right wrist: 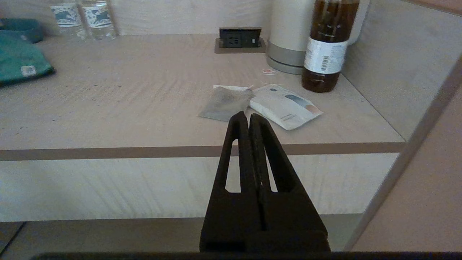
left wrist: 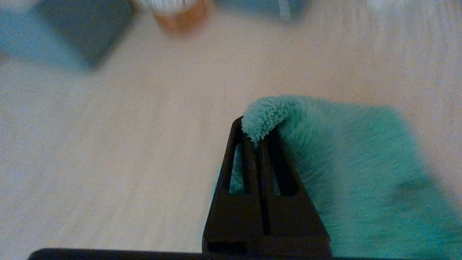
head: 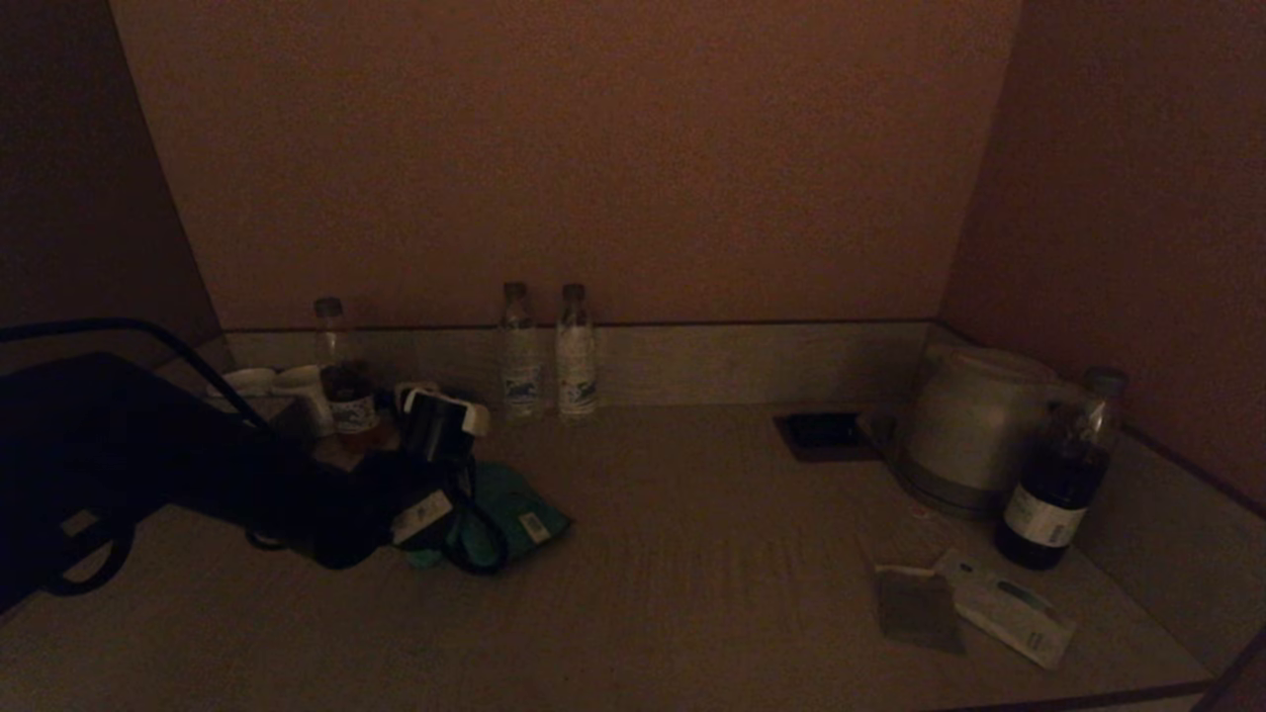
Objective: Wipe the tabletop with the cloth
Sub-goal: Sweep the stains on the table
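A teal fluffy cloth [head: 514, 514] lies on the pale wooden tabletop [head: 692, 583] at the left. My left gripper [head: 465, 539] is down on it, shut on a pinched fold of the cloth [left wrist: 343, 173]; in the left wrist view the fold bulges over my left gripper's tips [left wrist: 257, 131]. The cloth also shows in the right wrist view [right wrist: 20, 63]. My right gripper [right wrist: 249, 119] is shut and empty, held off the table's front edge, out of the head view.
Two water bottles [head: 549, 351] and a tea bottle [head: 341, 371] with white cups [head: 277, 386] stand at the back. A kettle [head: 974, 425], a dark bottle [head: 1058, 475], a socket [head: 826, 433] and two sachets [head: 969, 603] lie at the right. Walls close three sides.
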Controlling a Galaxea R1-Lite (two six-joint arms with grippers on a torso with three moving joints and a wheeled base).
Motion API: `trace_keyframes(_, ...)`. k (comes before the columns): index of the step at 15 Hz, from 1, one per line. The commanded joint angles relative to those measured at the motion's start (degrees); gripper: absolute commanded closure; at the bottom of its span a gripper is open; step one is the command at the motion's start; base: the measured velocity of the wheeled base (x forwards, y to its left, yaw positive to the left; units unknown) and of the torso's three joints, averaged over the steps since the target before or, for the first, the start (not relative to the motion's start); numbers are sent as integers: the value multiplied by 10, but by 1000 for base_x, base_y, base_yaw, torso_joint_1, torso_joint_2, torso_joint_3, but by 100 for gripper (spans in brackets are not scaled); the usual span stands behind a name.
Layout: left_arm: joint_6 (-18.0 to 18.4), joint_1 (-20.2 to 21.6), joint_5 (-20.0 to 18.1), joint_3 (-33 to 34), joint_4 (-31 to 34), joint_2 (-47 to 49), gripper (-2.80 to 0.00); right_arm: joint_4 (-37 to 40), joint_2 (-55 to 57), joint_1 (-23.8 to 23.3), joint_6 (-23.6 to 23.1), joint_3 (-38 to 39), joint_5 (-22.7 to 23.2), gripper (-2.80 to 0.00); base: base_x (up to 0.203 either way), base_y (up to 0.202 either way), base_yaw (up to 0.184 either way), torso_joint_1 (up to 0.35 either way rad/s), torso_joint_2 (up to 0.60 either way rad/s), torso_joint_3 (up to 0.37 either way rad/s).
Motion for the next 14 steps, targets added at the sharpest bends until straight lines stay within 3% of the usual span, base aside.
trace_keyframes(1,4,8,7,-93,18,56,0,0,0,0,0,0,0,0,0,0,0,0,0,0)
trace_keyframes(4,12,-11,12,-211,70,131,0,0,0,0,0,0,0,0,0,0,0,0,0,0)
trace_keyframes(6,13,-50,9,-250,96,156,0,0,0,0,0,0,0,0,0,0,0,0,0,0)
trace_keyframes(10,7,-93,5,-269,119,178,0,0,0,0,0,0,0,0,0,0,0,0,0,0)
trace_keyframes(14,-23,-148,4,-248,127,173,0,0,0,0,0,0,0,0,0,0,0,0,0,0)
